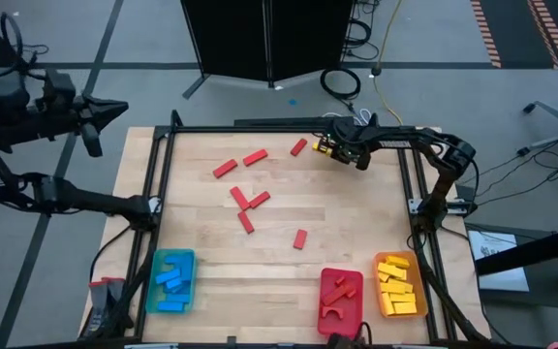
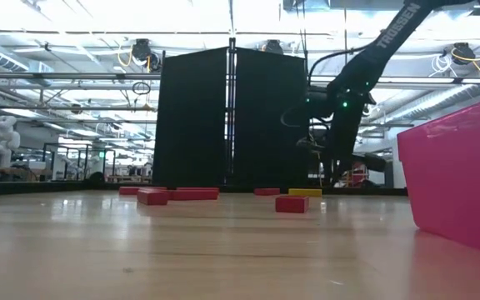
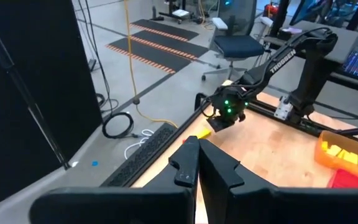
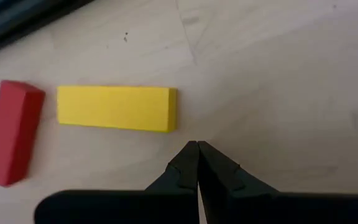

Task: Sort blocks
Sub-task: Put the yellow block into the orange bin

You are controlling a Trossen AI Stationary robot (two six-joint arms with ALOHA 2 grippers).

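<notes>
Right gripper (image 4: 197, 144) hangs low over the far right part of the table (image 1: 356, 213), its two fingers pressed together with nothing between them. A yellow bar (image 4: 115, 108) lies flat on the wood just beside the fingertips, and a red bar (image 4: 12, 130) lies just past the yellow one's far end, near but apart from it. In the high view this gripper (image 1: 329, 148) sits right at that yellow bar, close to the table's back edge. Left gripper (image 3: 197, 144) is also closed and empty, parked well off the table's left corner.

Several red bars (image 1: 248, 199) lie scattered across the middle of the table. Along the near edge, the blue tray (image 1: 153, 271) holds blue pieces, the red tray (image 1: 325, 291) holds red ones, and the orange tray (image 1: 381, 296) holds yellow ones.

Risk, as I judge it: with the fingers closed and offset to one side of the yellow bar, a descent would only push the bar, sliding it into the red bar or toward the back edge. Opening wide without recentring could straddle poorly, or catch the red bar as well, sending it to the wrong tray.
</notes>
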